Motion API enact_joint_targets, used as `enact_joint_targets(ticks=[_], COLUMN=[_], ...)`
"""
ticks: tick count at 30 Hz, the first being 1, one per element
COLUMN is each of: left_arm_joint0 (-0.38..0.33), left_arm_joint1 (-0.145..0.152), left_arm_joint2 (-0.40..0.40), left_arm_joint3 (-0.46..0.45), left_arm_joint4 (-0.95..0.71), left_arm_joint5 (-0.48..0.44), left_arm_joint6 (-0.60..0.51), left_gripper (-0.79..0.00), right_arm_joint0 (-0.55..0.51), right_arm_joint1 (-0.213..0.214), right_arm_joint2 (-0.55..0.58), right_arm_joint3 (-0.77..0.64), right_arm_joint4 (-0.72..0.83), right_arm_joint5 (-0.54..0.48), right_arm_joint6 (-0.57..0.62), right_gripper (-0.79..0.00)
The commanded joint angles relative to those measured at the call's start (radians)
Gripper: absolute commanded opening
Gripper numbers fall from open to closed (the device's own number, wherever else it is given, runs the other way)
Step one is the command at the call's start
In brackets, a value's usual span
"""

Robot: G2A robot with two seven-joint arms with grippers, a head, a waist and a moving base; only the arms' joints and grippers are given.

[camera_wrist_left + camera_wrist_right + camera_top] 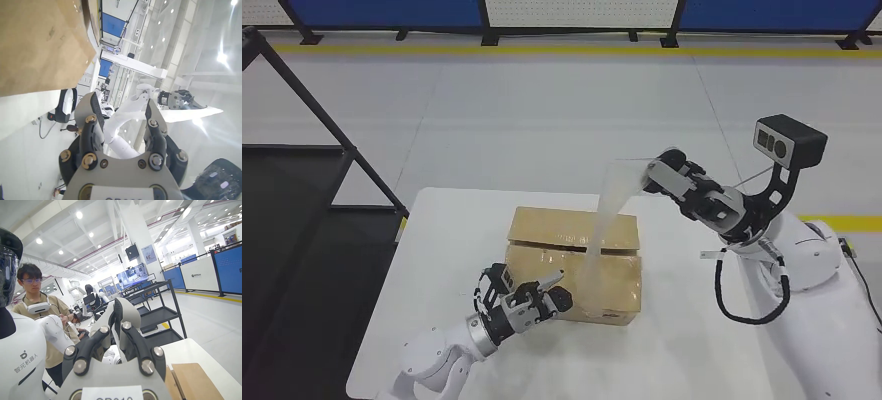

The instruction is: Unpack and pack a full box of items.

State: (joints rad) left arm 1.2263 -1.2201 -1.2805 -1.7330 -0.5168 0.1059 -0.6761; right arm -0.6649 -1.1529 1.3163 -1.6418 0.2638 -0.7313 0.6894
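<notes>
A brown cardboard box (572,262) lies shut in the middle of the white table (442,290). A long translucent strip of film (604,215) hangs over the box from my right gripper (650,180), which is shut on its upper end, high above the box's far right side. The left wrist view shows that strip (191,113) in the far gripper. My left gripper (556,288) sits low at the box's near left corner, open and holding nothing. Its fingers (96,108) spread wide beside the box wall (37,47). The right gripper (116,303) has its pads pressed together.
A black shelf cart (302,250) stands off the table's left side. More black carts (160,313) stand beyond the table. A box flap (191,380) and the table's corner (189,349) lie below my right wrist. White tabletop stretches right of the box.
</notes>
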Motion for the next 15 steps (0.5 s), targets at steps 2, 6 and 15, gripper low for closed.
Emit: enact_joint_targets(ticks=[2,6,15], left_arm_joint0=[0.016,0.034,0.068], left_arm_joint1=[0.0,0.001,-0.009], left_arm_joint2=[0.002,-0.002,0.014], left_arm_joint3=[-0.01,-0.027,-0.044], left_arm_joint4=[0.033,0.09,0.371], left_arm_joint5=[-0.078,-0.195,-0.553], left_arm_joint6=[0.01,0.023,0.244], left_gripper=[-0.037,-0.009,-0.108], right_arm_joint0=[-0.005,-0.01,-0.002], right_arm_joint1=[-0.001,-0.002,-0.002], right_arm_joint2=[0.006,0.008,0.014], right_arm_joint3=[-0.008,-0.028,-0.068], right_arm_joint4=[-0.007,-0.002,0.015], right_arm_joint5=[0.022,0.053,0.122], right_arm_joint6=[-0.041,-0.081,-0.108], right_gripper=[-0.785,-0.785,-0.785])
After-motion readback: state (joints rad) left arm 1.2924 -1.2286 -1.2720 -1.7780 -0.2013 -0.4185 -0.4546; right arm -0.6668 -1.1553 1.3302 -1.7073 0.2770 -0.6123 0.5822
